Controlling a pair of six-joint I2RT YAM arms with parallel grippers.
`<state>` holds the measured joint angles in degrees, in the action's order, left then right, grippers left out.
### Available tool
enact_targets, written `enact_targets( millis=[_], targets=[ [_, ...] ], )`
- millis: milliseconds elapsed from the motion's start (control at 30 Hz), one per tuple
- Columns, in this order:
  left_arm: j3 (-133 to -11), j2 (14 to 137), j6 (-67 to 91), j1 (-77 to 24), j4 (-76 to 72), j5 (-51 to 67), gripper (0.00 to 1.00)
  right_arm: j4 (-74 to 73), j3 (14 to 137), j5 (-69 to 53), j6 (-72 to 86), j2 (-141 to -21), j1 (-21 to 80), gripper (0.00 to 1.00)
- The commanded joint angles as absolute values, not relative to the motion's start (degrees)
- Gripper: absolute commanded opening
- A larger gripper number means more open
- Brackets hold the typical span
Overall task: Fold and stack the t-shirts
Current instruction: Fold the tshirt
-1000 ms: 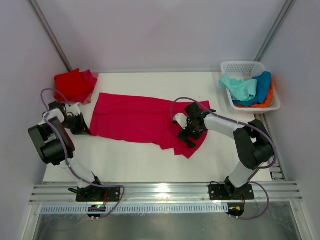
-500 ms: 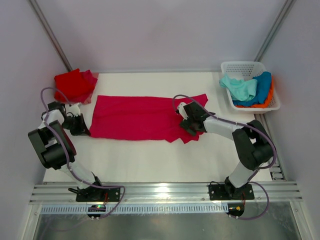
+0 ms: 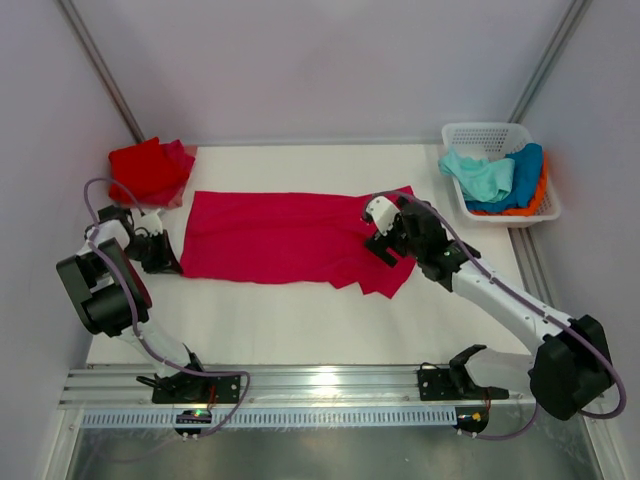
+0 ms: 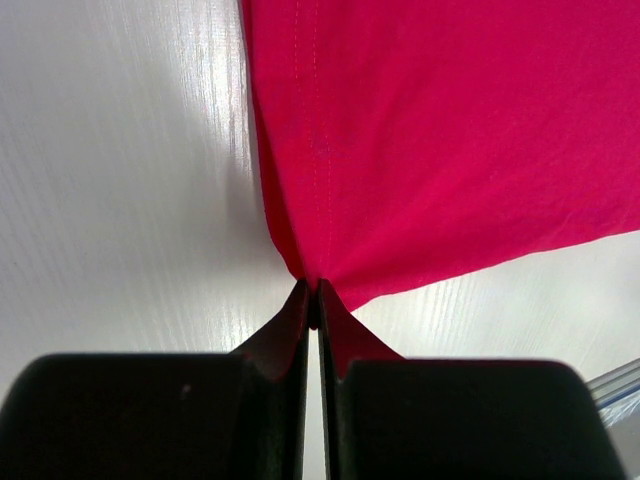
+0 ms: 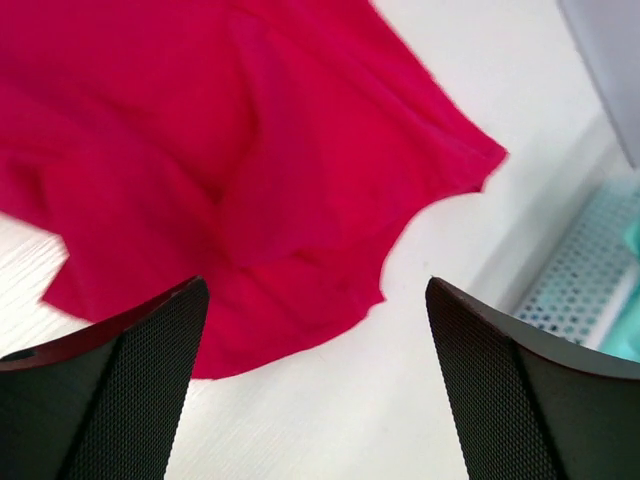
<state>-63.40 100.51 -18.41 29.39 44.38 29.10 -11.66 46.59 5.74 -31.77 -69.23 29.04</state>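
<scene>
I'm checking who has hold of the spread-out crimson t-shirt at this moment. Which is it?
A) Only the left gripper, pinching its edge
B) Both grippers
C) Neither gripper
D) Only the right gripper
A: the left gripper is shut on the edge of the crimson t-shirt, the cloth bunching into its fingertips, while the right gripper hangs wide open above the shirt's other end with nothing between its fingers.

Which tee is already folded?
The red tee at the far-left corner, a compact folded bundle. The crimson-pink tee lies spread out flat; the mint-green tee, blue tee and orange tee sit bunched in the white basket.
</scene>
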Motion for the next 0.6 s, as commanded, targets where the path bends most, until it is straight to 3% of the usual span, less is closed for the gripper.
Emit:
enact_targets(
  millis=[0, 33, 100, 567],
  targets=[
    [-63.0, 98.4, -18.5, 29.4, 43.8, 29.5, 0.04, -21.9, 46.3, -9.2, -35.0, -68.7, 29.1, 0.92],
    [-63.0, 98.3, -18.5, 29.4, 43.9, 29.4, 0.04, -23.7, 46.8, -9.5, -35.5, -70.1, 29.1, 0.84],
    [-62.9, 98.1, -18.5, 29.4, 43.9, 29.6, 0.04, -27.4, 46.9, -10.5, -37.3, -71.2, 29.1, 0.80],
    [-61.6, 96.0, -19.1, 29.4, 44.0, 29.5, 0.04, -33.4, 49.2, -20.6, -41.2, -80.9, 29.1, 0.82]
  ],
)
